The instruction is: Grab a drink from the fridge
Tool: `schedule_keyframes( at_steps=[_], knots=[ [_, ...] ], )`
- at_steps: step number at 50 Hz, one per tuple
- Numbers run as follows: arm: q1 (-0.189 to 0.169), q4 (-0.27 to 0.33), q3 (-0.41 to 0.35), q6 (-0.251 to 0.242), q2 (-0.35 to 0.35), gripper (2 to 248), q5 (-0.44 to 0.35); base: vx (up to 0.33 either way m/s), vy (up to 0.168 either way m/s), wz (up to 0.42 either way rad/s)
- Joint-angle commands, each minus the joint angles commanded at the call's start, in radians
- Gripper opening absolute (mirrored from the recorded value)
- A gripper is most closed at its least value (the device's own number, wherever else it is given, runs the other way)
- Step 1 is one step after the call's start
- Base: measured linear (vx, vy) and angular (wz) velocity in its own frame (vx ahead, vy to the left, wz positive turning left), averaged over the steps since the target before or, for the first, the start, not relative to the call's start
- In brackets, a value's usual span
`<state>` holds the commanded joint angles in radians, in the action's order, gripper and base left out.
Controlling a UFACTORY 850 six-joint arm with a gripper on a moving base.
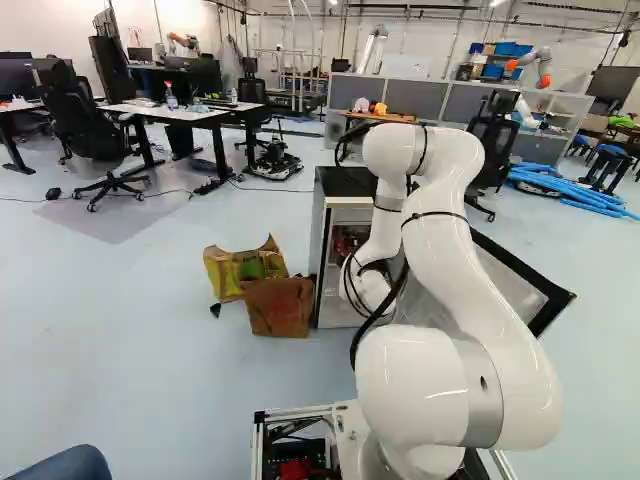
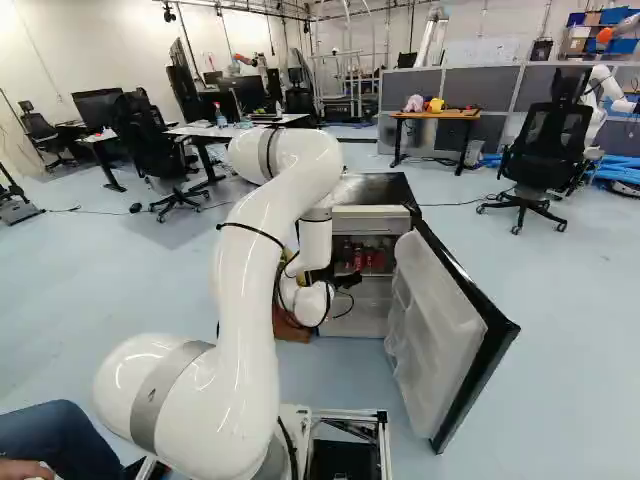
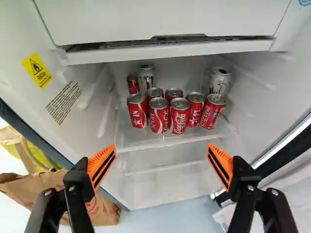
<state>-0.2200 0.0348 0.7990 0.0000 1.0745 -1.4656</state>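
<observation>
Pale floor stretches around the open fridge. Red and silver cans stand on its shelf, ahead of the fingers, spread wide.

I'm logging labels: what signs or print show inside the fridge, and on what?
Yellow label, fridge side wall: flame in warning triangle; wording unclear.
Text block beside it: too small.
Red cans and silver cans: brand print, not quoted.
Blue mark at fridge's top: cut off.

Fridge door open; red cans inside; white arm left of door.
</observation>
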Motion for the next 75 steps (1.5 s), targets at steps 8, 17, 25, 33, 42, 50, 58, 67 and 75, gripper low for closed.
schedule_keyframes(
  at_steps=[8, 17, 25, 33, 42, 50, 58, 67, 75],
  knots=[
    [-0.01, 0.0, 0.033, 0.0, 0.034, 247, -0.027, 0.0, 0.0, 0.0],
    [-0.02, 0.0, 0.072, 0.0, 0.073, 247, -0.044, 0.0, 0.0, 0.0],
    [-0.027, 0.0, 0.108, 0.0, 0.108, 247, -0.06, 0.0, 0.0, 0.0],
    [-0.033, 0.0, 0.146, 0.0, 0.144, 247, -0.09, 0.0, 0.0, 0.0],
    [-0.034, 0.0, 0.203, 0.0, 0.197, 247, -0.103, 0.0, 0.0, 0.0],
    [-0.032, 0.0, 0.242, 0.0, 0.233, 247, -0.099, 0.0, 0.0, -0.004],
    [-0.03, -0.002, 0.263, 0.0, 0.245, 247, -0.082, 0.0, 0.0, 0.0],
    [-0.028, -0.009, 0.285, 0.0, 0.255, 247, -0.055, 0.0, 0.0, 0.0],
    [-0.028, -0.019, 0.306, 0.0, 0.265, 247, -0.026, 0.0, 0.0, 0.0]
  ],
)
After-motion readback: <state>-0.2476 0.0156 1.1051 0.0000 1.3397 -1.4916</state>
